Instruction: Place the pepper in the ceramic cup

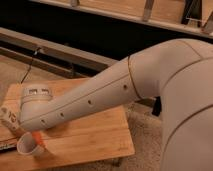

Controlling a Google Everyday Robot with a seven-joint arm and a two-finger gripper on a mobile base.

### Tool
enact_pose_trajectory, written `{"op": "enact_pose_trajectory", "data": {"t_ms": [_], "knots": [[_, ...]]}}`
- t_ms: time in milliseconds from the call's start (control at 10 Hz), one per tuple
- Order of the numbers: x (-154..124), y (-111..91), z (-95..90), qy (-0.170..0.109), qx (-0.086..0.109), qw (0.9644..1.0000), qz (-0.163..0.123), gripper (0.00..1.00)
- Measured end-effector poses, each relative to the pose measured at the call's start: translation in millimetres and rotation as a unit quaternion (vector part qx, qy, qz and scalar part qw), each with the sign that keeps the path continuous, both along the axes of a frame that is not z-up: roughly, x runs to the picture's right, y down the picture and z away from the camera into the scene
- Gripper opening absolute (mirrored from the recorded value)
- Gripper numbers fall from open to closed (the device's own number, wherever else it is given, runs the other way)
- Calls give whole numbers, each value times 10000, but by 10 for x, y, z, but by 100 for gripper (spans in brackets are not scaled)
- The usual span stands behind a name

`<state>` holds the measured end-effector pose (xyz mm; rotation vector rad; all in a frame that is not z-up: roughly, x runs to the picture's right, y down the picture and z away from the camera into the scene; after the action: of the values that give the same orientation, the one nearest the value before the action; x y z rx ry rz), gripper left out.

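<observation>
One pepper (39, 141) at ceramic cup (25, 146) rim, claw hidden under arm (90, 100), pressed together

The wrist (35, 106) hides the pincer above the ceramic cup (26, 146) and most of the pepper (38, 139).

Nothing legible anywhere. Dark marks on the white patterned bottle (9, 118) at the wooden tabletop's (100, 142) left edge cannot be read. The gripper sits hidden under the white arm's wrist (36, 104), near the front-left corner.
</observation>
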<state>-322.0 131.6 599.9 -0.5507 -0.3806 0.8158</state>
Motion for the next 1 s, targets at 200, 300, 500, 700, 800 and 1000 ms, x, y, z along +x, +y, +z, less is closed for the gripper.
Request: {"op": "enact_pose_trajectory", "data": {"t_ms": [200,300,500,700,800,1000], "knots": [[-181,-12,-5,-117,89,9997,-195,0],[-249,-9,-8,-157,103,9995,-258,0],[-383,-15,-10,-224,105,9991,-357,0],[-497,-19,-16,-292,94,9987,-417,0],[-527,-24,-17,-318,96,9985,-428,0],[-572,-33,-18,-389,124,9982,-444,0]]}}
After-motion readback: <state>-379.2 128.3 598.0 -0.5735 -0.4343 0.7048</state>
